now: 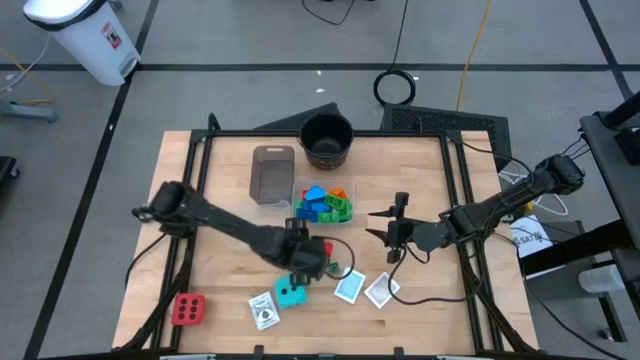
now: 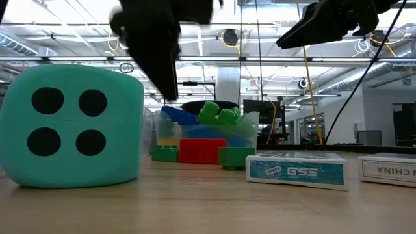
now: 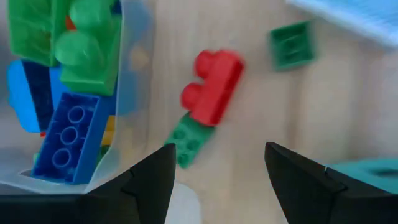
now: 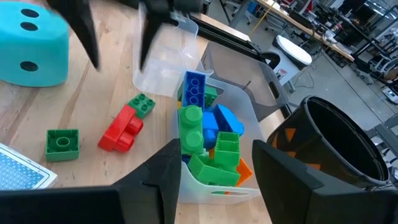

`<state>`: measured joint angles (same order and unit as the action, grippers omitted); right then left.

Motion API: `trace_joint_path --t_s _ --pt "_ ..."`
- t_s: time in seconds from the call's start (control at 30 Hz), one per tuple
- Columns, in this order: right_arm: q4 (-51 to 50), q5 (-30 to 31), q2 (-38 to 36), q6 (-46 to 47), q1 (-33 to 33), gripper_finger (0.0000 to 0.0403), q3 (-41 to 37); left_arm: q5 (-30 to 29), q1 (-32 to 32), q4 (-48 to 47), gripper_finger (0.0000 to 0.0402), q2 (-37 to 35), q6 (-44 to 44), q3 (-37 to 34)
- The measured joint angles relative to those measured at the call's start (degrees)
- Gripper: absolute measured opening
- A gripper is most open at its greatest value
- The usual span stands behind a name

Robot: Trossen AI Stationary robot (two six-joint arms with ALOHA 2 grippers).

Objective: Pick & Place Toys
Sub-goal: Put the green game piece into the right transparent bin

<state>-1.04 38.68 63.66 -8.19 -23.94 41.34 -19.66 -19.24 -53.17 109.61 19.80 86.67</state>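
Left gripper [image 3: 217, 177] hovers over the middle of the table [image 1: 420, 310], fingers spread apart and holding nothing. Just ahead of its tips, on the wood, lies a red block [image 3: 212, 86], with a small green block [image 3: 186, 142] touching its end. A second green block [image 3: 291, 43], square, sits apart from that pair. The cyan dotted cube [image 1: 291, 293] rests on the table just beside this gripper; in the low view it fills the near left, four black dots facing the camera.

Beside the loose blocks stands a clear tub [image 4: 245, 118] piled with blue, green and orange blocks [image 1: 324, 203], some rising above the rim. A second clear tub [image 1: 273, 172], tinted grey, sits next to it, and a black round pot [image 1: 327, 139] stands at the table's far edge.

Right gripper [image 1: 392, 229] hangs in the air to the right of the full tub, fingers parted, nothing between them.

Two white-bordered cards [image 1: 365, 288] lie near the front of the table, a third card [image 1: 263, 311] just left of the cyan cube. The red dotted cube [image 1: 187, 309] sits alone at the front left corner.
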Motion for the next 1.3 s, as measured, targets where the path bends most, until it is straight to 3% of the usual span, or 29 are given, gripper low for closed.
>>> trace_joint_path --t_s 0.13,0.23,0.57,1.03,1.3 --pt "0.0 0.0 0.0 0.0 0.0 0.0165 0.0 -0.5 2.1 -1.3 0.0243 4.1 -2.4 0.0" --pt "-0.1 0.0 0.0 0.0 0.0 0.0165 0.0 -0.4 2.7 -1.3 0.0215 6.2 -4.5 0.0" --pt "0.0 0.0 0.0 0.0 0.0 0.0164 0.0 -3.7 3.2 -2.4 0.0011 7.3 -0.4 0.2" --pt "0.0 0.0 0.0 0.2 0.0 0.0164 0.0 0.0 3.6 -1.8 0.0012 8.7 3.4 0.2" --pt "0.1 0.0 0.0 0.2 0.0 0.0164 0.0 -1.4 2.5 0.8 0.0007 3.9 4.8 -0.2"
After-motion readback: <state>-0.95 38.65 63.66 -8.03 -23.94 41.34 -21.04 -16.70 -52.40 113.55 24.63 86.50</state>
